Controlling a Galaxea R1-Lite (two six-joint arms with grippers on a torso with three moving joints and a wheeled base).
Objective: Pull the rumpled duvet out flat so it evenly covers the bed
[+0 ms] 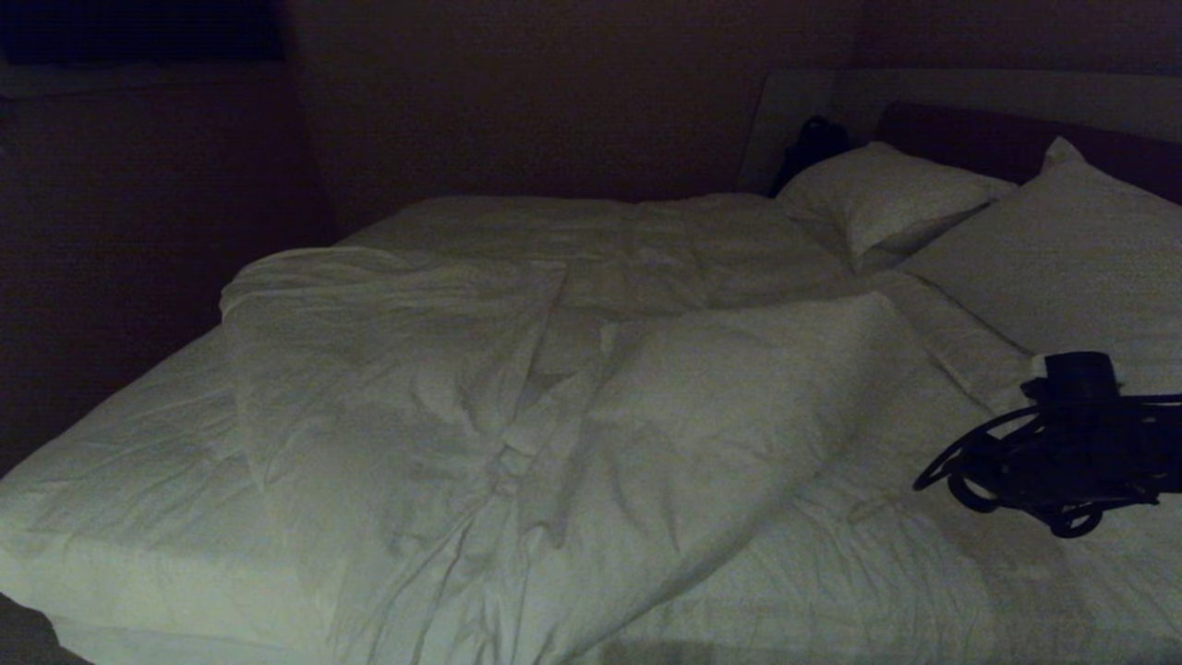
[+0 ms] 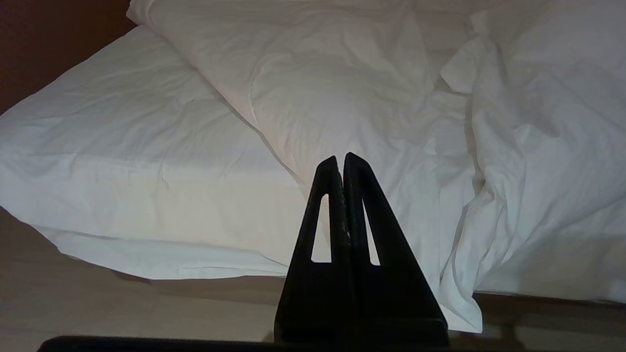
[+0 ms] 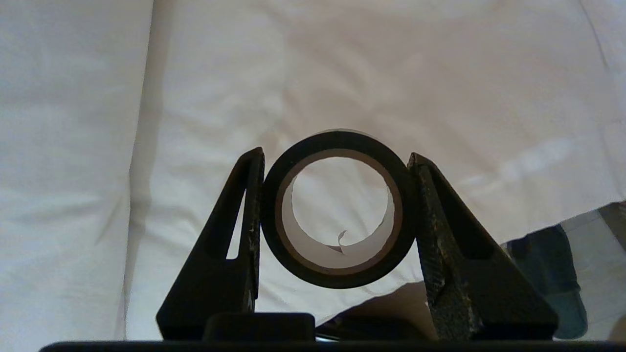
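two pillows [image 1: 923, 208] lean at the dark headboard [image 1: 997, 139]; duvet [image 1: 554, 388] lies bunched mid-bed [image 1: 120, 499]. right pincer [image 3: 337, 161] clamps a tape roll [image 3: 337, 210]; left pincer [image 2: 341, 159] pressed closed near the foot.

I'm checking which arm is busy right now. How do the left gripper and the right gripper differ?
The left gripper has its fingers pressed together with nothing between them; the right gripper has its fingers spread around a black tape roll, one on each side. The left one points at the duvet near the bed's edge; the right one faces white bedding. Both have black triangular fingers.
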